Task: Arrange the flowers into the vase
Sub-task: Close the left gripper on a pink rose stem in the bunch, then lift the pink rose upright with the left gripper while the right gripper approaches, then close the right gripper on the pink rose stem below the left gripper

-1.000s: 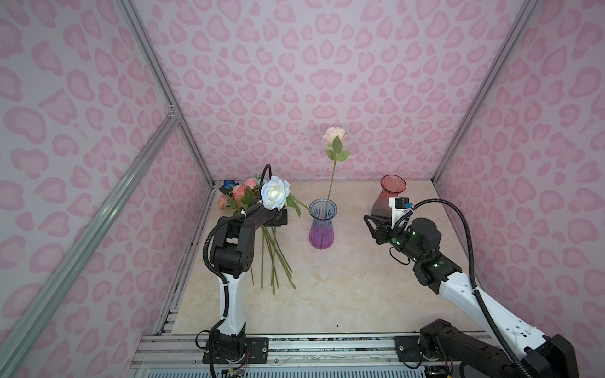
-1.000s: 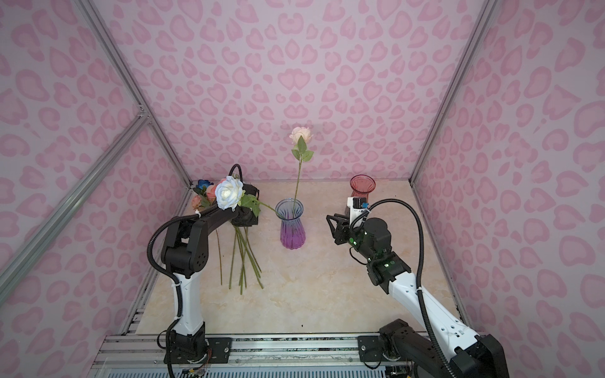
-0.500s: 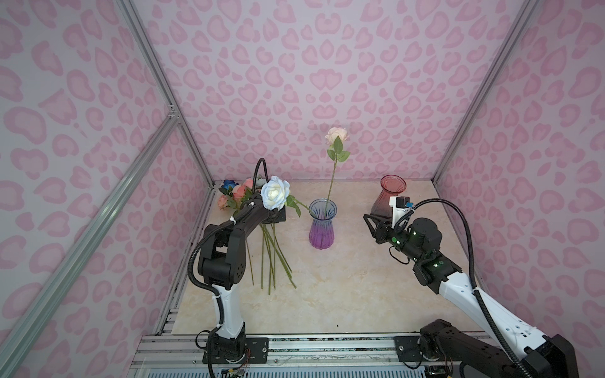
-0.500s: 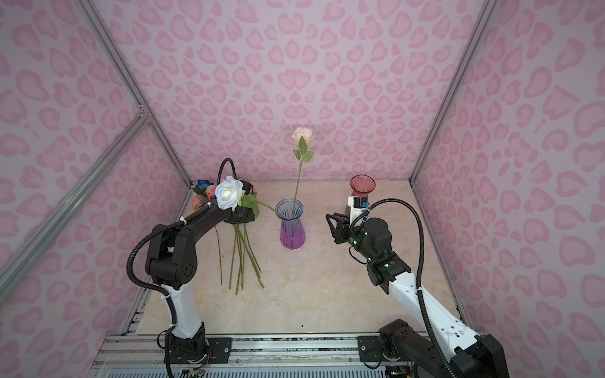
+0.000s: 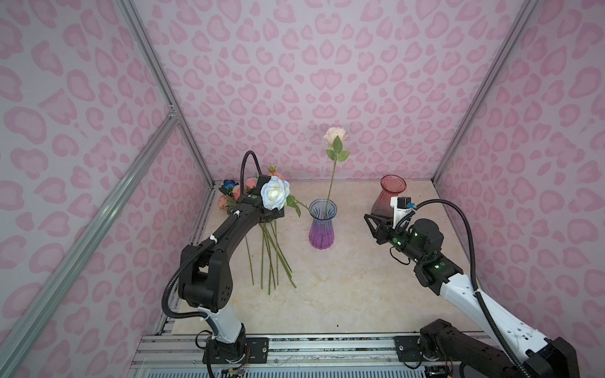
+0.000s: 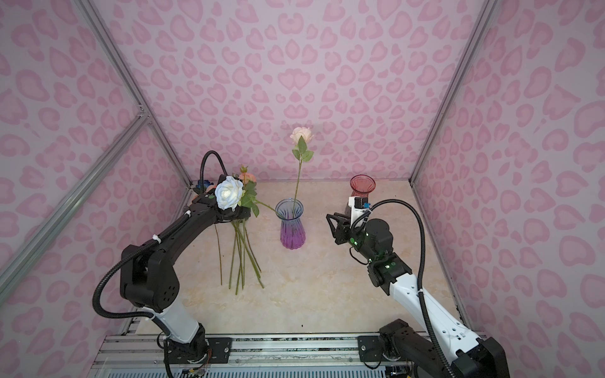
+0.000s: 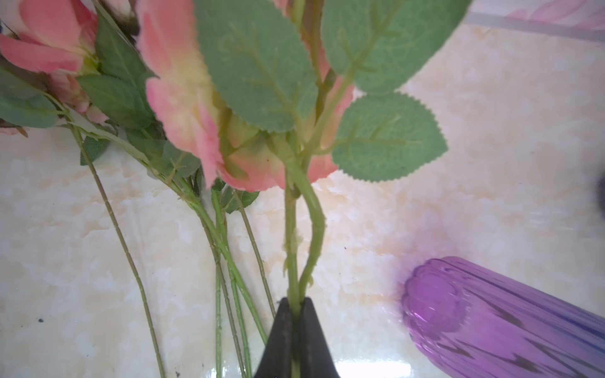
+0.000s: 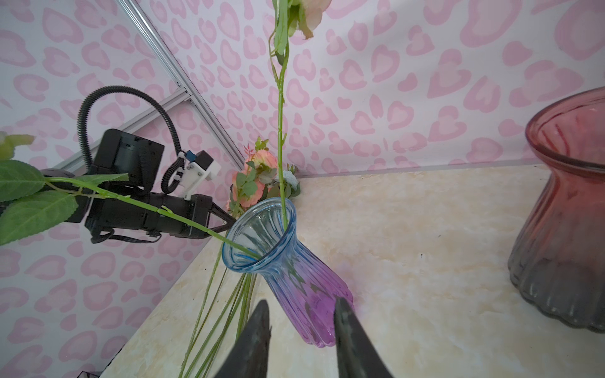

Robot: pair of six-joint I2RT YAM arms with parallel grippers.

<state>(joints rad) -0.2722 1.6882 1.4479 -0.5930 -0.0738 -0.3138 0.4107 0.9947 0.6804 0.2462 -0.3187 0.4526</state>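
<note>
L arm: up from its base at front left, elbow bent, forearm stretched twd the back. L gripper angled steeply down, tips twd centre, jaws pinched tight on a stem. R arm: rises from its base at front right, leans in twd centre, wrist raised. R gripper off the table, jaws apart w/ nothing between, tips aimed across twd the L side.

A purpose-built robot lab booth: pink heart-patterned wall panels on silver aluminium framing, a cream marble-look bench, black-and-white robot arms bolted to a slotted metal rail.
</note>
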